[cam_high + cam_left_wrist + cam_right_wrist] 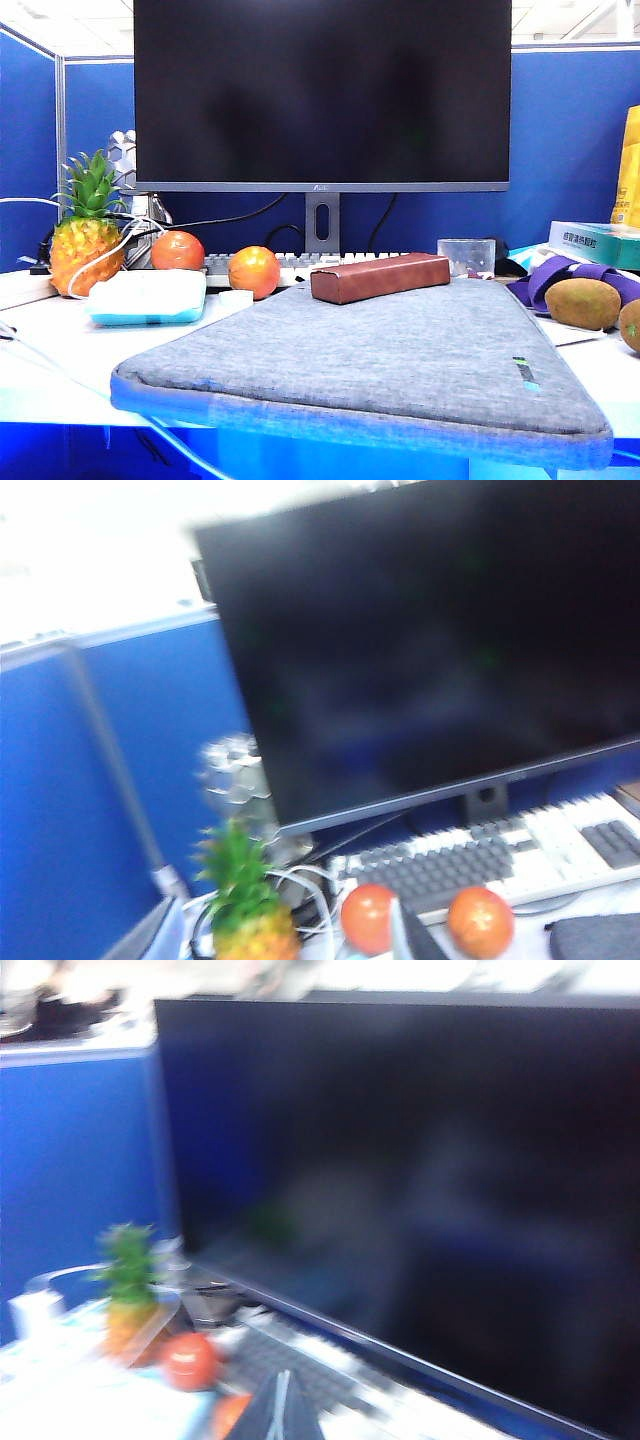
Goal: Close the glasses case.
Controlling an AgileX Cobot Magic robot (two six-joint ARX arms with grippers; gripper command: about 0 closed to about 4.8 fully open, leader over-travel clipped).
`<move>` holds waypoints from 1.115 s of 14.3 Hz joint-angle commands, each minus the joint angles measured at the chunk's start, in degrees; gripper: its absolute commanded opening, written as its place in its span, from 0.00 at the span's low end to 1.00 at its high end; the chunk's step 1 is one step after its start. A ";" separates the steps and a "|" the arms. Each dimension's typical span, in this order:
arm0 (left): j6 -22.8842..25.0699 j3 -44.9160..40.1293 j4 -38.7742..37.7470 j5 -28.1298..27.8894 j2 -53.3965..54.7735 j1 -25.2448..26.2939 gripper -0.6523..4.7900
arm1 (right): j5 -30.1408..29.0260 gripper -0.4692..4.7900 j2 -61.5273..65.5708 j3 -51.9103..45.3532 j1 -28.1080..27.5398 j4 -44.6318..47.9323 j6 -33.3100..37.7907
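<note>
The glasses case [380,277] is a long, slim reddish-brown box with a leather look, its lid down flat on the body. It lies on the far edge of a grey felt sleeve [370,370] that covers the middle of the desk [40,340], slightly right of the sleeve's middle and turned a little askew to that edge.

The sleeve's near edge overhangs the desk's front edge, and all of its surface nearer than the case is bare. Just behind the case runs a white keyboard [290,265] under a dark monitor [322,95]. Toward the desk's left edge stand a pineapple [85,235] and two oranges [253,271], the nearer orange close to the case's left end. At the right edge lie kiwis [583,303] and a purple strap.

No arm shows in the exterior view. The left wrist view, blurred, shows the monitor, keyboard, pineapple and oranges, plus a pale and dark tip of the left gripper [405,935] at the frame's edge; its fingers stand spread and hold nothing. The right wrist view, blurrier, shows a dark wedge of the right gripper [280,1410], fingers clenched together, empty. Neither wrist view shows the case.
</note>
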 commanded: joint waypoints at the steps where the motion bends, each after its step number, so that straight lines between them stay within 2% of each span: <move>1: -0.50 -10.86 -0.17 0.02 -12.70 0.68 0.63 | 6.88 0.08 -14.93 -13.94 0.02 3.48 -0.94; 5: -7.74 -25.00 -0.17 0.85 -33.33 0.66 0.63 | 7.91 0.08 -35.52 -41.86 0.66 14.08 -0.94; 7: -8.96 -28.30 -2.38 0.50 -35.52 0.63 0.63 | 9.11 0.08 -42.32 -54.84 1.81 17.31 1.53; 8: -9.33 -29.07 -5.51 0.68 -35.54 0.63 0.63 | 9.35 0.08 -45.11 -60.04 1.88 17.86 5.35; 9: -12.07 -30.58 -5.75 0.59 -35.54 0.63 0.63 | 12.33 0.08 -47.32 -65.81 1.79 18.16 8.87; 12: -14.97 -34.12 -8.87 0.55 -35.54 0.63 0.63 | 16.02 0.08 -50.75 -73.22 1.77 17.40 11.58; 16: -16.52 -41.03 -18.43 2.14 -35.54 0.63 0.63 | 15.96 0.08 -50.69 -73.18 1.79 11.54 12.44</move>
